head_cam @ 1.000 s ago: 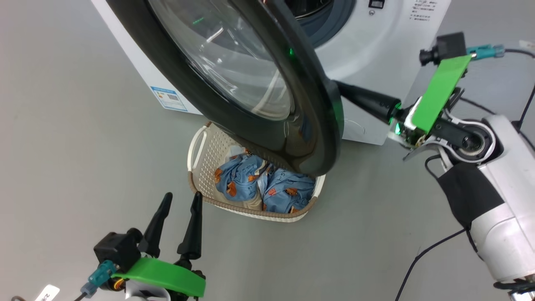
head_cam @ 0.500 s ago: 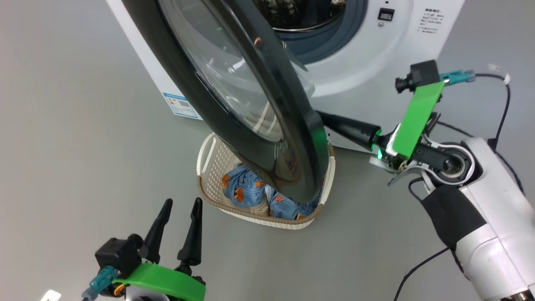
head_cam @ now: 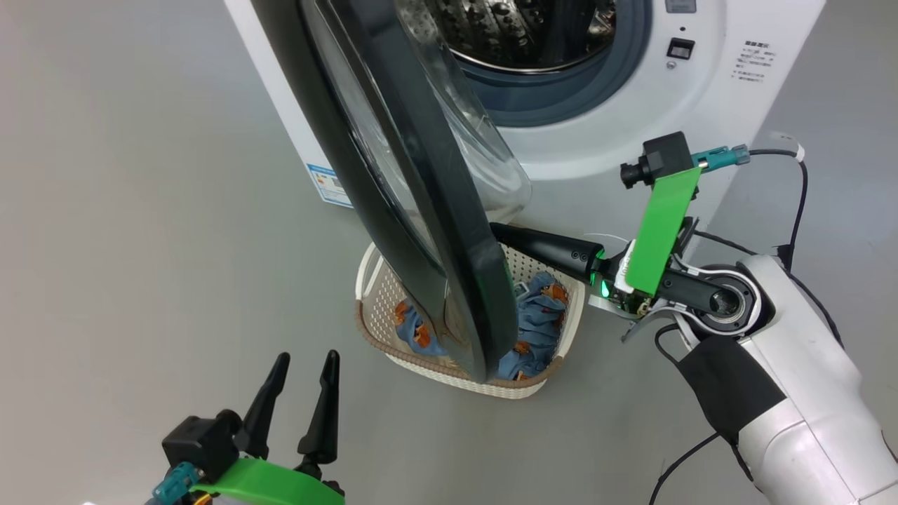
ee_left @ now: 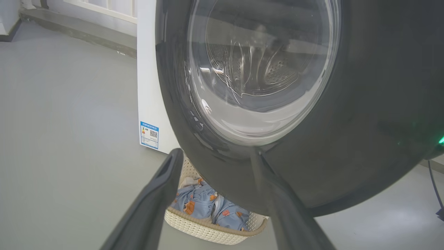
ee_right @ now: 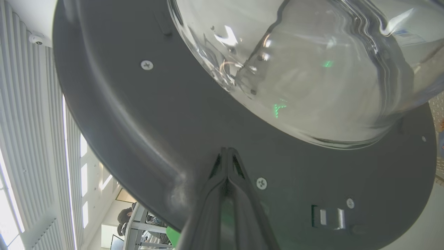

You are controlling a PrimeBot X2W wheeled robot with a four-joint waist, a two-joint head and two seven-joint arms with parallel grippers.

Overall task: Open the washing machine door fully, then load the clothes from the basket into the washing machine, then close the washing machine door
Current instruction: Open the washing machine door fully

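Washing machine door (ee_right: 138, 132) rests against the closed right jaws' tips.

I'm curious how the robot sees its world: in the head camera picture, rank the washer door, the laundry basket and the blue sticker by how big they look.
1. Washer door, largest by far, though it also hangs nearest the camera of the three.
2. Laundry basket, partly hidden behind the door.
3. Blue sticker, smallest.
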